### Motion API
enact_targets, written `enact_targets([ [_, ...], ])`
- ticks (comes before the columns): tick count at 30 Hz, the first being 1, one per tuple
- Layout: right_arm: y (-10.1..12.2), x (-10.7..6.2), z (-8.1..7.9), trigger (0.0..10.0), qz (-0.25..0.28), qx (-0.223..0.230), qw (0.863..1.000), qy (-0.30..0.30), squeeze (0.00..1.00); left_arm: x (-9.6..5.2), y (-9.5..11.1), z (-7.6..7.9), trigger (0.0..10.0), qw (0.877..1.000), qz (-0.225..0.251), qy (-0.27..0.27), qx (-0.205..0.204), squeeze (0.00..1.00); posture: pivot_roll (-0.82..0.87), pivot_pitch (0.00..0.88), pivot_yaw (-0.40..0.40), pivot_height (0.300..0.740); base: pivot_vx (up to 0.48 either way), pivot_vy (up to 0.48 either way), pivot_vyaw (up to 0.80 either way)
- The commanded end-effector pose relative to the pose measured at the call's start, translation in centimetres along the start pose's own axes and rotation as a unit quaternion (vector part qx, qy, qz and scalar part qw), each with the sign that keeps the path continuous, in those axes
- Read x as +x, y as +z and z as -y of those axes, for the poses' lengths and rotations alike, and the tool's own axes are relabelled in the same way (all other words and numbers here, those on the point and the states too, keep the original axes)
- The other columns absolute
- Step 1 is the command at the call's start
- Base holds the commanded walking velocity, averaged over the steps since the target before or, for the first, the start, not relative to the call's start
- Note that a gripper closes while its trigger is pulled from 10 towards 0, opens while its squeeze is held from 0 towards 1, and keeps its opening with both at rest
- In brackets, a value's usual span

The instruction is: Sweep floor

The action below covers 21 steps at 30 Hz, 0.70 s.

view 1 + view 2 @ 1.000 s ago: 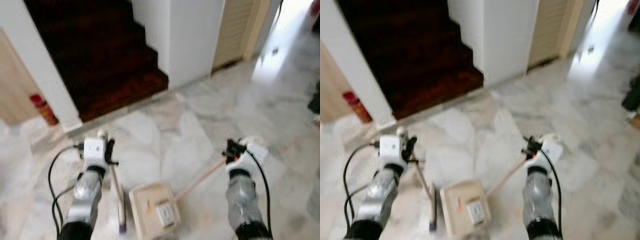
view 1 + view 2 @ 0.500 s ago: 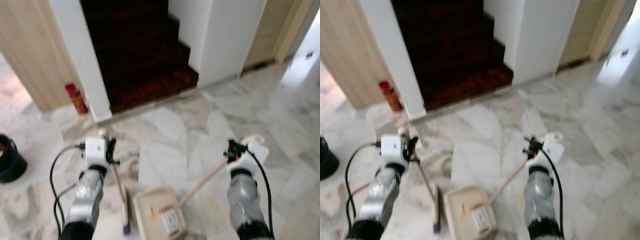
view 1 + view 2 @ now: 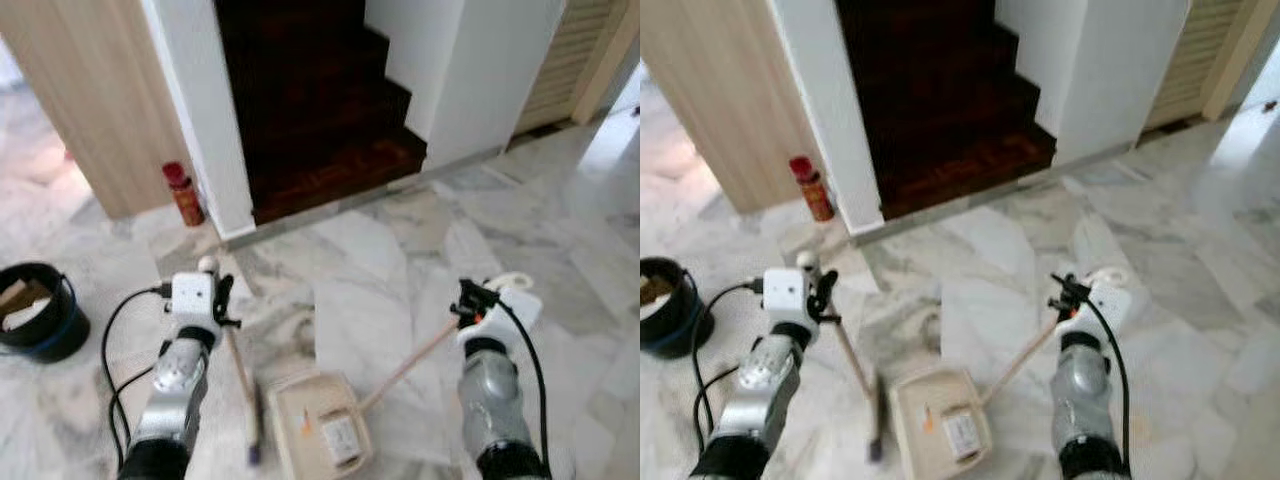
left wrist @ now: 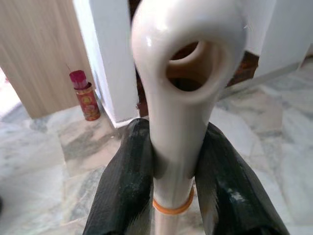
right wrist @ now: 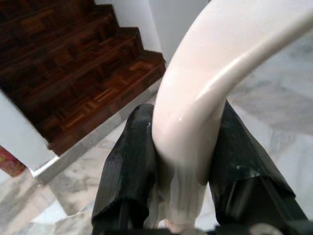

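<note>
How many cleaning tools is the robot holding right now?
2: a broom with a cream plastic handle in the left gripper, and a beige long-handled dustpan in the right gripper, both resting on the marble floor.

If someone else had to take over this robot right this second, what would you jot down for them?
Left gripper: shut on the broom handle, brush end down on the marble floor.
Right gripper: shut on the dustpan handle; the dustpan sits on the floor between the arms, beside the broom.
Around: dark wooden stairs ahead, a red can by the white wall, a black bucket to the left.
Done: both tools are in hand.
Left: sweep the floor into the dustpan. I cannot tell what is already swept; the pictures are blurred.
</note>
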State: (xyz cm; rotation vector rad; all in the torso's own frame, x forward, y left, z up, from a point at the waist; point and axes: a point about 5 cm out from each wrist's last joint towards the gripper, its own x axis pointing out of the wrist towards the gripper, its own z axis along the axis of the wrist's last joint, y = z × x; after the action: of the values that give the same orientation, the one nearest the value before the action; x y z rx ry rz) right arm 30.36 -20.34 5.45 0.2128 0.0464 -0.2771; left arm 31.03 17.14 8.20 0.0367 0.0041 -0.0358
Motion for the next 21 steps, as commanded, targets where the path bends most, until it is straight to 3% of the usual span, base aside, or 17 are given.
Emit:
enact_targets([
  [1,0.89,0.35,-1.37,10.0,0.021,0.011,1.0,0.016,0.0,-0.01,0.68,-1.13,10.0,1.0,0.015,0.015,0.009,0.0,-0.05,0.0,0.025,0.74,0.0,0.39,0.0],
  [10,0.86,0.34,-1.41,10.0,0.02,0.014,1.0,0.018,0.0,0.0,0.71,-1.12,10.0,1.0,0.015,0.015,0.01,0.0,-0.04,0.0,0.026,0.74,0.0,0.388,0.0],
  [21,0.9,0.32,-1.53,10.0,0.021,0.015,0.999,0.021,0.0,-0.05,0.71,-1.1,10.0,1.0,0.014,0.016,0.011,0.0,-0.04,0.0,0.025,0.74,0.0,0.39,0.5],
])
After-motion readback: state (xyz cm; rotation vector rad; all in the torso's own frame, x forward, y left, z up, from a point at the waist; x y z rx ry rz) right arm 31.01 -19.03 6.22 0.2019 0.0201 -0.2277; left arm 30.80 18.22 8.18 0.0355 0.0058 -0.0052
